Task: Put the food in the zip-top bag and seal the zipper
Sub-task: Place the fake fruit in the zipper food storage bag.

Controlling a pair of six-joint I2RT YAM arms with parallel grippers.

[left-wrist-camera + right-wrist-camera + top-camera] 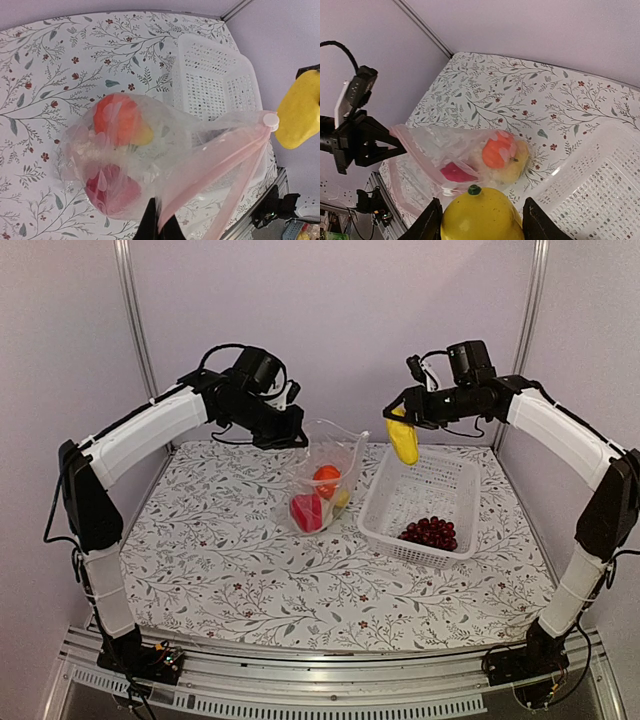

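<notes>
Beside the bag (322, 452), a basket (373, 516) holds grapes (430, 532); yellow piece (404, 443) aloft.

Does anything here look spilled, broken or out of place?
Nothing is spilled or broken. The zip-top bag sags lopsided, because the left gripper pinches only one edge of its mouth. The grape bunch lies alone in the white basket.

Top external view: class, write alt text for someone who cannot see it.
The left fingers pinch the mouth of a clear zip-top bag holding an orange fruit and red pepper, while the right fingers hold a yellow toy food aloft near a white basket containing purple grapes, on a floral table.
</notes>
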